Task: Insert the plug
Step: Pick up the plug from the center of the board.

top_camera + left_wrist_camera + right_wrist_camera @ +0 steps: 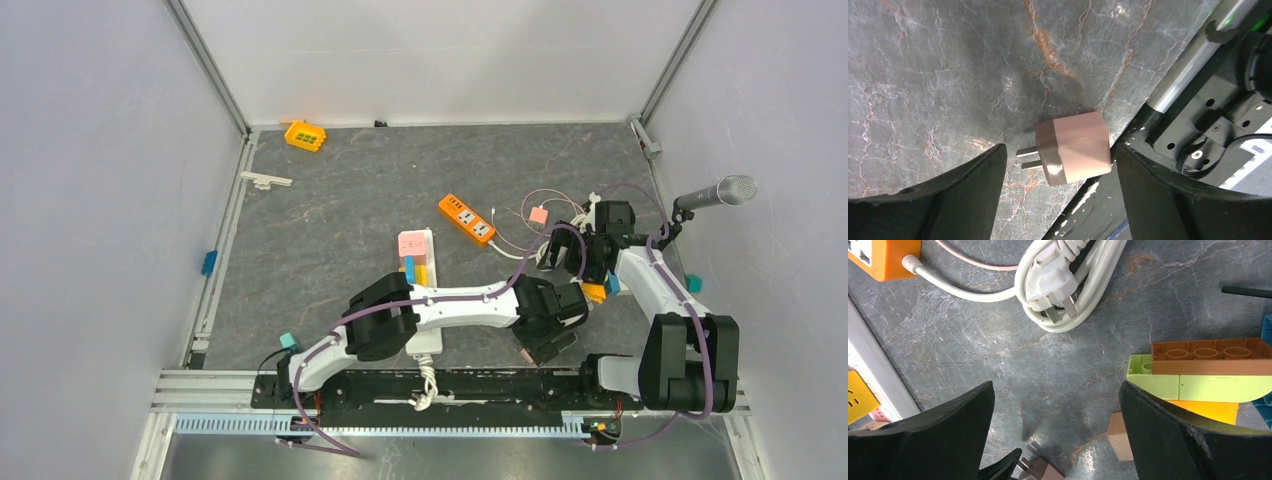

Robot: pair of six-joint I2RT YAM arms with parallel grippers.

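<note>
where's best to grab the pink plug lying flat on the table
Probably the pink plug by its boxy body, from straight above, fingers on its two flat sides, clear of the prongs, which stick out sideways and must stay free.

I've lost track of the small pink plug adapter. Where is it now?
In the left wrist view, the pink plug adapter lies on the table at its near edge, between the open fingers of the left gripper.
</note>
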